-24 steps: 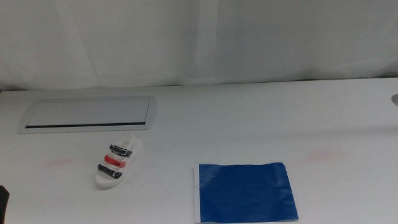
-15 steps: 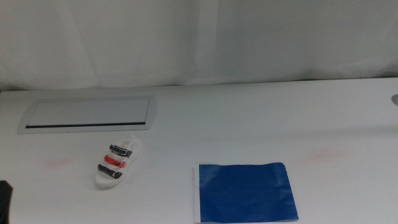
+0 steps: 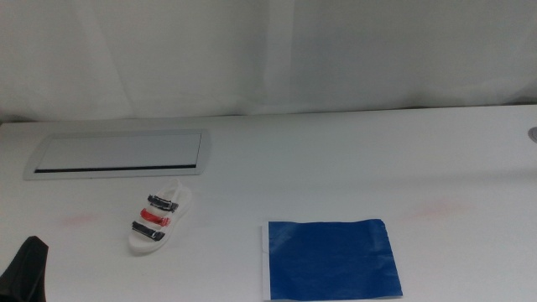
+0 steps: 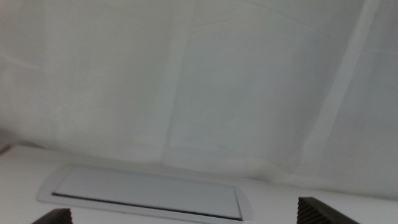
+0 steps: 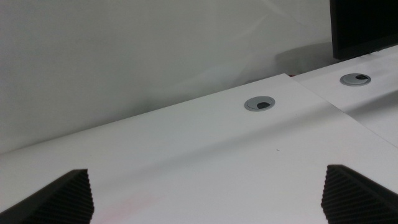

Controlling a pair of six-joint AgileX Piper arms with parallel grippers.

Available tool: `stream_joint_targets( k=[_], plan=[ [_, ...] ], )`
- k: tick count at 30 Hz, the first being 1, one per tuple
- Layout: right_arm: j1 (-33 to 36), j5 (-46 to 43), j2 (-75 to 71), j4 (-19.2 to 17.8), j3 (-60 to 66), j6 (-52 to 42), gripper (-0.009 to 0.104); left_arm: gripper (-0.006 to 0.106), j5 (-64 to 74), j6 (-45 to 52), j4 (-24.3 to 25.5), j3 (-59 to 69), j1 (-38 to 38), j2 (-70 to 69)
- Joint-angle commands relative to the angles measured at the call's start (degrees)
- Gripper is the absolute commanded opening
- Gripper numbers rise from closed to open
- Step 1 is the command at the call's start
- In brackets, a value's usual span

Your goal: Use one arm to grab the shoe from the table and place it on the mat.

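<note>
The white sandal [image 3: 158, 220] with two black straps and a red one lies on the white table [image 3: 352, 159], left of centre. The dark-blue mat [image 3: 331, 257] lies flat to its right near the front edge. My left gripper [image 3: 29, 270] shows as a dark shape at the bottom left corner of the middle view, well to the front left of the sandal. In the left wrist view my left gripper [image 4: 186, 215] is open and empty, and the sandal is out of that view. My right gripper [image 5: 208, 193] is open and empty, and it is out of the middle view.
A light-grey inset panel [image 3: 117, 153] lies behind the sandal; it also shows in the left wrist view [image 4: 146, 193]. Two round grey cable ports [image 5: 261, 103] sit in the tabletop at the far right. A white curtain hangs behind the table.
My left gripper has come up further into the bottom left corner of the middle view. The sandal and the mat have not moved.
</note>
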Motion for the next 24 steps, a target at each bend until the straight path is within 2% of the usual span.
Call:
stream_joint_targets(
  k=[1,12,18,24],
  plan=[
    [-0.5,-0.1,-2.0,-0.1,2.4,-0.4,0.103,0.091,0.5,-3.7,-0.7,0.9,0.1,-0.3],
    [-0.5,-0.1,-2.0,-0.1,2.4,-0.4,0.103,0.091,20.9,-3.3,-0.7,-17.1,0.1,6.2],
    [-0.5,-0.1,-2.0,-0.1,2.4,-0.4,0.103,0.087,28.1,-3.3,-0.7,-27.4,0.1,17.3],
    [-0.5,-0.1,-2.0,-0.1,2.4,-0.4,0.103,0.086,34.3,3.9,-0.7,-37.7,0.1,32.1]
  ],
)
